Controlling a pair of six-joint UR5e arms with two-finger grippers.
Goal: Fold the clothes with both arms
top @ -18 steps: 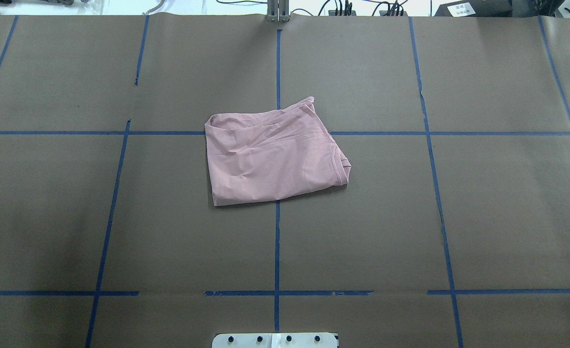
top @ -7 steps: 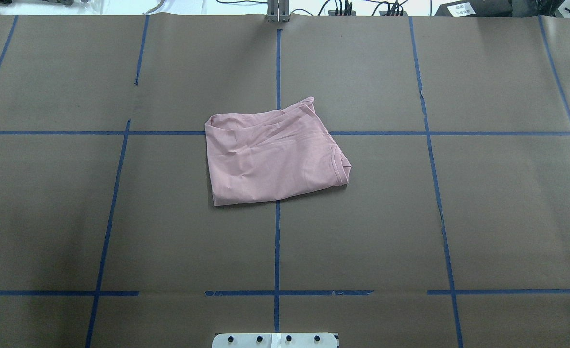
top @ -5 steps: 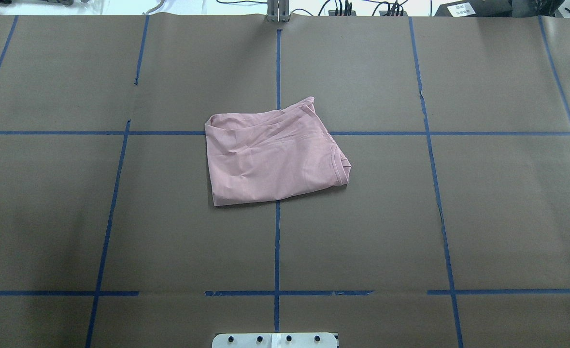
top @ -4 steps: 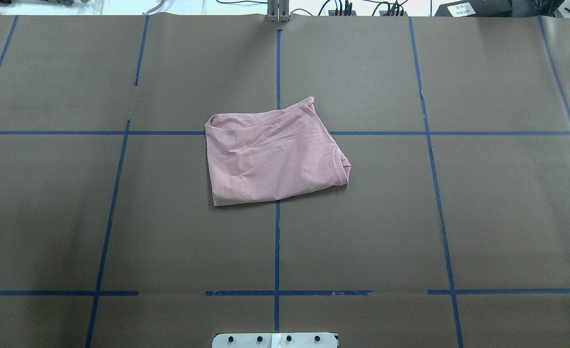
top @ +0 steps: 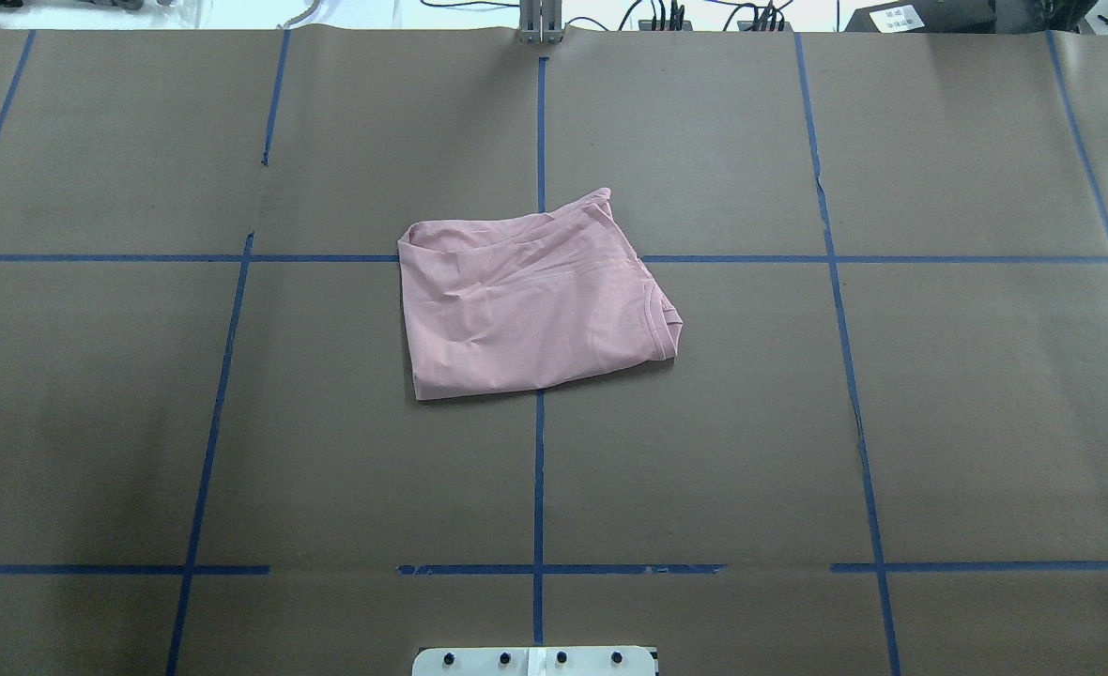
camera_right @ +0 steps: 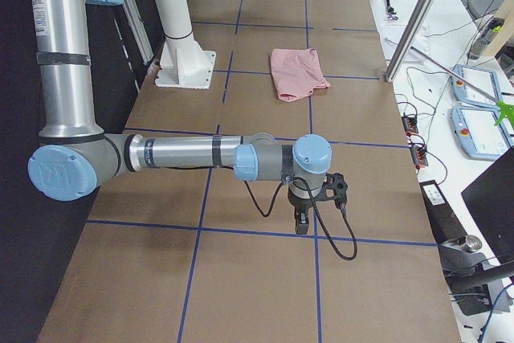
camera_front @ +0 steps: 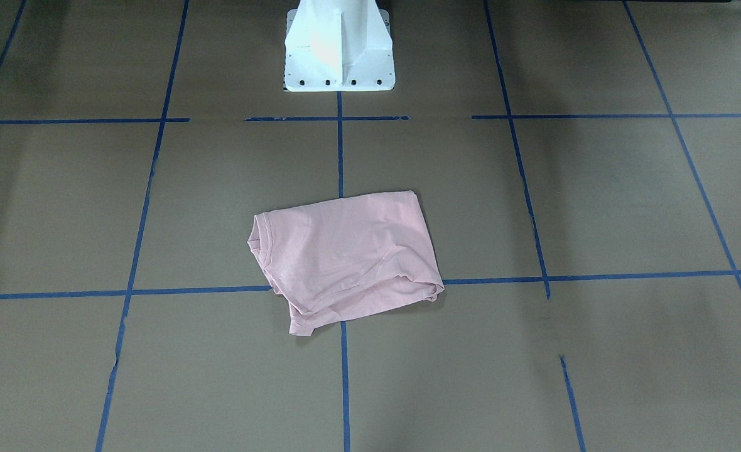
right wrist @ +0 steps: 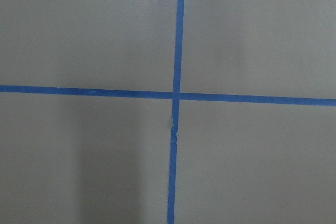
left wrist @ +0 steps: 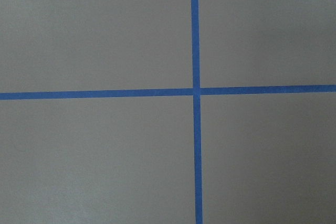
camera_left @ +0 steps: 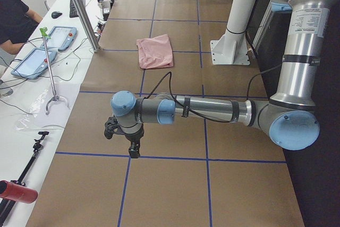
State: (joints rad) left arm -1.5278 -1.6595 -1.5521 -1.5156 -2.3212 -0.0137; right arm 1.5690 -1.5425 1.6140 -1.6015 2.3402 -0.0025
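The pale pink T-shirt [top: 530, 300] lies folded into a rough rectangle at the middle of the table, its collar edge toward the overhead view's right. It also shows in the front view [camera_front: 345, 257] and both side views [camera_left: 155, 51] [camera_right: 295, 71]. Its print and tag are hidden. My left arm [camera_left: 202, 110] is stretched out low over the table's left end, far from the shirt, with its gripper [camera_left: 133, 150] pointing down. My right arm [camera_right: 185, 154] mirrors it at the right end, gripper [camera_right: 301, 226] down. I cannot tell whether either gripper is open or shut. Both wrist views show only paper and tape.
Brown paper with a blue tape grid [top: 540, 469] covers the table. The white pedestal base [camera_front: 339, 56] stands at the robot's edge. A metal post [top: 540, 23] and cables sit at the far edge. A side table with tablets [camera_left: 53, 41] and a seated person [camera_left: 13, 19] lies beyond.
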